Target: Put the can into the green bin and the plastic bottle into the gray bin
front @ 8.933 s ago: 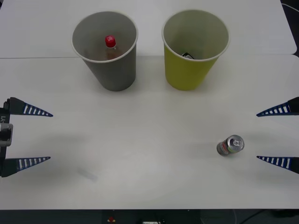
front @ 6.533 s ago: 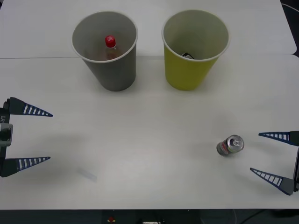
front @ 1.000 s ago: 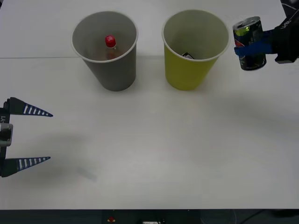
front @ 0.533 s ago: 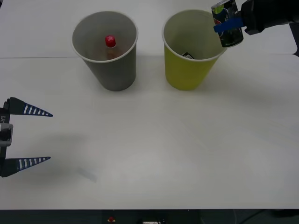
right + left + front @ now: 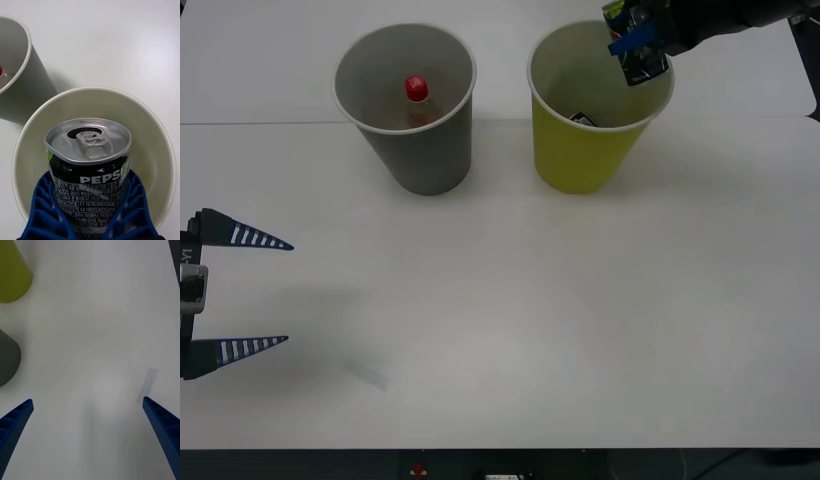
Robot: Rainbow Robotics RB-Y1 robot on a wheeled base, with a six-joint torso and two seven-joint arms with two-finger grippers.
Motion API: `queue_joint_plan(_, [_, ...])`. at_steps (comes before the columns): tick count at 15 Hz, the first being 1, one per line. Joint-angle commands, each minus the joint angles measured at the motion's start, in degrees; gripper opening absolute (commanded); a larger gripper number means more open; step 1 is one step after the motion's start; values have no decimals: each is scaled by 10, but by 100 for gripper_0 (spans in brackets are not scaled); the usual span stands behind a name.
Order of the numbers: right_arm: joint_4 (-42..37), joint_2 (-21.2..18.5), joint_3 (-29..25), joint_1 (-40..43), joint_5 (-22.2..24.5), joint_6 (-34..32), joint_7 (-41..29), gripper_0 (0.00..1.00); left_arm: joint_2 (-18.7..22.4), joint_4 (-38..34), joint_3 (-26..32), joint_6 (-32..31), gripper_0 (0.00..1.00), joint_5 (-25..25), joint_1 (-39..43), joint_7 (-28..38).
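My right gripper [image 5: 637, 42] is shut on the can [image 5: 635, 50], a silver-topped can with a dark label, and holds it over the right side of the green bin's [image 5: 585, 150] open mouth. In the right wrist view the can [image 5: 89, 161] sits upright between the blue fingers [image 5: 45, 210], with the green bin's rim [image 5: 155, 123] ringing it below. The plastic bottle [image 5: 416, 95], red cap up, stands inside the gray bin [image 5: 425, 150] to the left. My left gripper [image 5: 240, 292] hangs open at the table's left edge.
A dark item [image 5: 580, 120] lies at the bottom of the green bin. A faint strip of clear tape [image 5: 147, 385] lies on the white table [image 5: 510, 300] near the left gripper. The gray bin's wall [image 5: 22, 93] stands close beside the green bin.
The right gripper picked the can up from the table's right side, lifted it and carried it left, from beside the green bin to over its mouth. The left arm stayed still.
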Motion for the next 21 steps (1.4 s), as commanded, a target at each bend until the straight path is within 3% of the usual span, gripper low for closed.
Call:
queue_joint_plan(1, [3,5,0,-2,6,-1,8,0,0,0,0,0,100,0,0,0])
queue_joint_plan(2, [1,6,0,-2,6,-1,11,1,0,0,0,0,100,0,0,0])
queue_joint_plan(3, [1,6,0,-3,6,-1,17,8,0,0,0,0,100,0,0,0])
queue_joint_plan(4, [1,6,0,-3,1,-1,25,32,0,0,0,0,100,0,0,0])
queue_joint_plan(6, [1,6,0,-3,-14,0,32,92,0,0,0,0,100,0,0,0])
queue_joint_plan(7, [1,4,0,-3,-21,0,38,100,0,0,0,0,100,0,0,0])
queue_joint_plan(11, [2,-10,0,-3,-53,1,63,100,0,0,0,0,100,0,0,0])
queue_joint_plan(15, [-7,-41,-18,13,-113,-2,91,100,0,0,0,0,100,0,0,0])
queue_joint_plan(21, [-129,-82,-197,154,-125,-82,120,100,0,0,0,0,100,0,0,0])
